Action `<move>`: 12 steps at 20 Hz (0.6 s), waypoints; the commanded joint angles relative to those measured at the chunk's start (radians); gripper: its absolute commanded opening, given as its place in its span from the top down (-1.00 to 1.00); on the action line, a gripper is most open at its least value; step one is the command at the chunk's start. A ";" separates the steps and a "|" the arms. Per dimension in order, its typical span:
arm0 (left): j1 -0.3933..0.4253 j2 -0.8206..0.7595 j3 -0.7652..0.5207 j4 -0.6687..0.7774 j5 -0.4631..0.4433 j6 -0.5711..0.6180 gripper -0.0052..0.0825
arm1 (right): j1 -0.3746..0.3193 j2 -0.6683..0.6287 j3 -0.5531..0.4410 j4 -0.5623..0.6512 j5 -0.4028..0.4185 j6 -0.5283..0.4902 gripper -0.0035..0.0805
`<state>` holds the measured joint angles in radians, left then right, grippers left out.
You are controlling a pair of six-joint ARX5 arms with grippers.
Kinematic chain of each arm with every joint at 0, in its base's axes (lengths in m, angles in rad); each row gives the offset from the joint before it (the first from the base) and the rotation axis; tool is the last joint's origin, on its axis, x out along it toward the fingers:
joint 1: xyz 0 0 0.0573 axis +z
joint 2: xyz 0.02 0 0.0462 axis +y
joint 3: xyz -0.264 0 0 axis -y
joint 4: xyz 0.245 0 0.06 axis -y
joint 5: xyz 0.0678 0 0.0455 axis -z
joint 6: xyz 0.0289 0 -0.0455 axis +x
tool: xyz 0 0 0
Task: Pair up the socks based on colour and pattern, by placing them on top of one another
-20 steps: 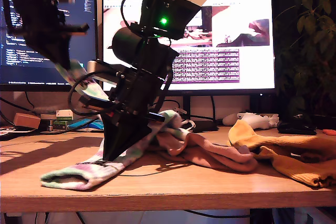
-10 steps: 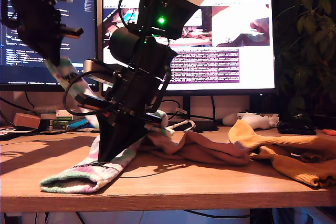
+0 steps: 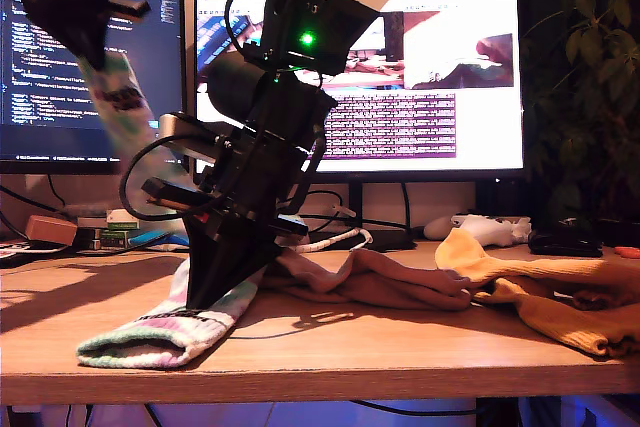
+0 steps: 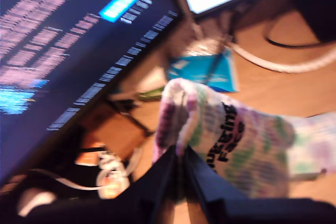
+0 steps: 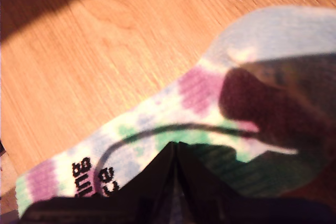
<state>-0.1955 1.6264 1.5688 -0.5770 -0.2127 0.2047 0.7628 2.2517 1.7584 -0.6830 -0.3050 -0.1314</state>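
Two tie-dye socks are in play. My first gripper [image 4: 181,153], high at the exterior view's upper left, has its jaws pressed together on the lifted tie-dye sock [image 3: 122,97], which hangs in front of the dark monitor [image 3: 45,47]; its lower part passes behind my second arm and cannot be followed. The first wrist view is blurred, though black lettering shows on the fabric.

My second gripper [image 5: 176,153] points down at the flat tie-dye sock [image 3: 150,332] lying on the wooden desk [image 3: 350,352] toward the exterior view's left. Its jaws meet at the cloth with no gap showing, but whether they pinch fabric or only press on it I cannot tell; the fingertips are in deep shadow.

Pink-brown socks [image 3: 380,282] lie bunched mid-desk, partly hidden behind my second arm, so their number is unclear. Mustard-yellow socks [image 3: 550,292] sit heaped at the exterior view's right, cut off by the frame edge.
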 commanded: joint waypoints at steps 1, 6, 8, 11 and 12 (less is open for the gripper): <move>0.004 -0.011 0.008 -0.007 -0.005 0.006 0.93 | 0.016 0.036 -0.023 0.003 -0.004 0.002 0.95; 0.003 -0.011 0.008 -0.018 0.011 0.005 0.93 | 0.048 0.036 -0.018 0.031 -0.063 0.011 0.95; 0.003 -0.011 0.008 -0.028 0.014 0.005 0.93 | 0.076 0.036 -0.018 0.078 -0.062 0.000 0.95; 0.003 -0.011 0.008 -0.038 0.014 0.005 0.93 | 0.090 0.036 -0.018 0.106 -0.055 -0.012 0.95; 0.003 -0.011 0.008 -0.042 0.014 0.005 0.93 | 0.090 0.037 -0.018 0.113 -0.041 -0.034 0.95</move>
<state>-0.1944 1.6257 1.5688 -0.6247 -0.2024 0.2089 0.8597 2.2539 1.7576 -0.5781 -0.3519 -0.1501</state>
